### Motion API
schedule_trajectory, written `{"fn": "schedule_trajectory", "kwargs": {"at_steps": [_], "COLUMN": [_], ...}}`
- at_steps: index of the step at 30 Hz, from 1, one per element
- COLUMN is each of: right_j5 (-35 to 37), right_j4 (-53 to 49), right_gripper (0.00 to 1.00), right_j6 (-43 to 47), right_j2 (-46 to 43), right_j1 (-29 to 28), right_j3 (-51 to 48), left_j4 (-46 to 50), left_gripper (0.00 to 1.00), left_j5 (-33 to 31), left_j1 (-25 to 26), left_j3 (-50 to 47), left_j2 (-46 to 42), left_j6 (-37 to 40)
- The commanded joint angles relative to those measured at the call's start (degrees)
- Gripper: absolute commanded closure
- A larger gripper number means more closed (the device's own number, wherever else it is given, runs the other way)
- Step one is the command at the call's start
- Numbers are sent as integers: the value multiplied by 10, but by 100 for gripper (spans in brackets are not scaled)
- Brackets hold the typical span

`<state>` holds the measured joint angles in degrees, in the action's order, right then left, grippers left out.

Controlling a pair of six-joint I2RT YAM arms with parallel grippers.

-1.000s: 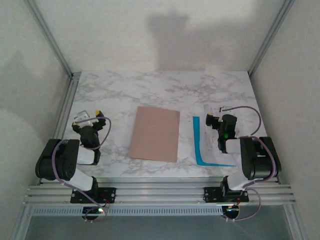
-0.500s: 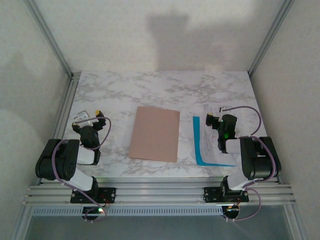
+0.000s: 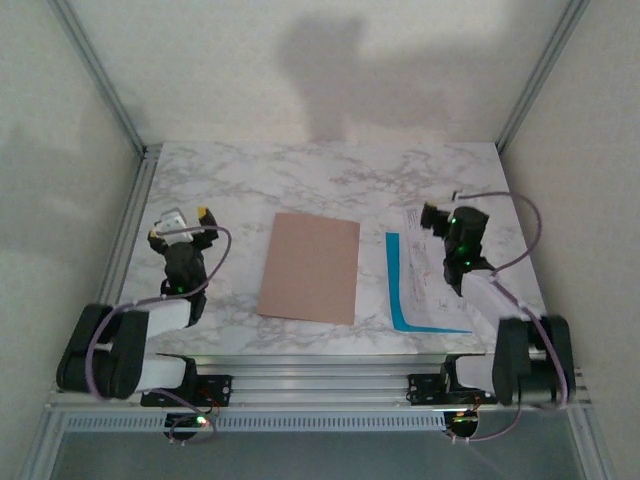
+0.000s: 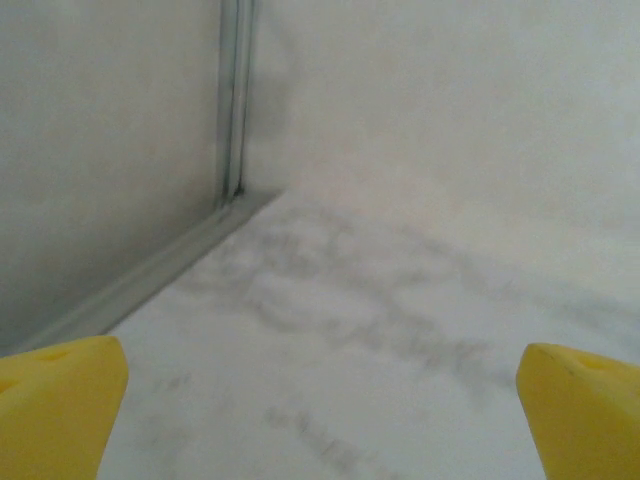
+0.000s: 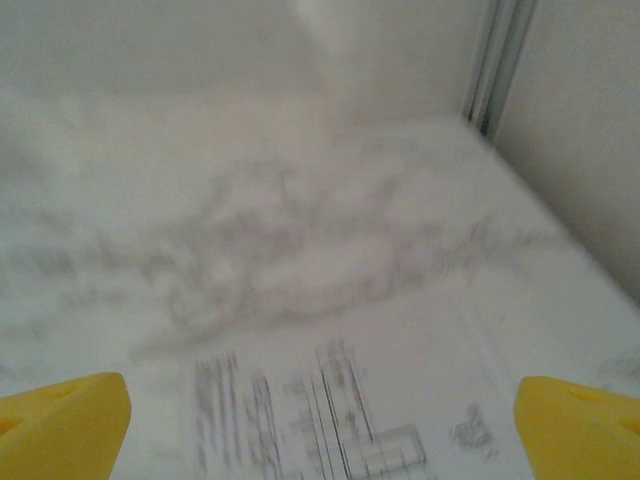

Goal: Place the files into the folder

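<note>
Since lying loose on the right side of the table (image 3: 330,180), outside any cover, count as not yet filed: files (image 3: 428,290), white printed sheets w/ a blue sheet (image 3: 397,285) poking out along the left edge and near end. Stacked roughly square, a bit fanned. Just left of them, apart by a strip of bare table: folder (image 3: 310,267), flat, shut, at ctr of table, nothing on it, nothing tucked in as far as can be told.

Above the far end of the files: right gripper (image 3: 440,208), jaws spread wide, nothing btwn them. Seen from its wrist: yellow pads (image 5: 60,415) at either side, printed text on the sheet below and btwn. Not touching paper, hovering well clear. Left gripper (image 3: 180,225) over bare table on the left, well apart from folder, also spread wide and empty; its yellow pads (image 4: 55,400) framing table surface and a corner post (image 4: 232,100).

Step in hand, prob.: approach, pre-grasp. Nothing done of the task so far. Next move, by judgement: needs folder cover lifted first, likely by left gripper, getting a fingertip under a thin card edge flat on the table. Fiddly. Then files slid or pinched by an edge w/ right gripper, kept together as a stack, blue sheet incl., and carried into the open folder. Risk: sheets fanning apart, or just the top one coming away.
</note>
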<state>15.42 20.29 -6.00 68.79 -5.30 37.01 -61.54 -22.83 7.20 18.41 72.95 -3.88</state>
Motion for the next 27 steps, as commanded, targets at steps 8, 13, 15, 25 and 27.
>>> {"fn": "schedule_trajectory", "kwargs": {"at_steps": [8,13,15,25,27], "right_j5": [-86,-163,-188,-308,-325], "right_j4": [-570,-673,-690,-606,-584], "right_gripper": [2,13,16,18,18], "right_j6": [-352,-359,-355,-377,-387], "right_j2": [-35,58,91,223,251], "right_j1": [5,-84,-120,-252,-261], "right_j3": [327,340,332,281,277], "left_j4": [780,789,804,820,813], "left_gripper": [11,23,31,51,53], "left_j5": [202,284,292,326,329], "left_j1": [-27,64,99,155,155], "left_j3": [501,458,444,375,364], "left_j2": [106,143,153,190,194], "left_j6": [-396,-407,-406,-401,-397]}}
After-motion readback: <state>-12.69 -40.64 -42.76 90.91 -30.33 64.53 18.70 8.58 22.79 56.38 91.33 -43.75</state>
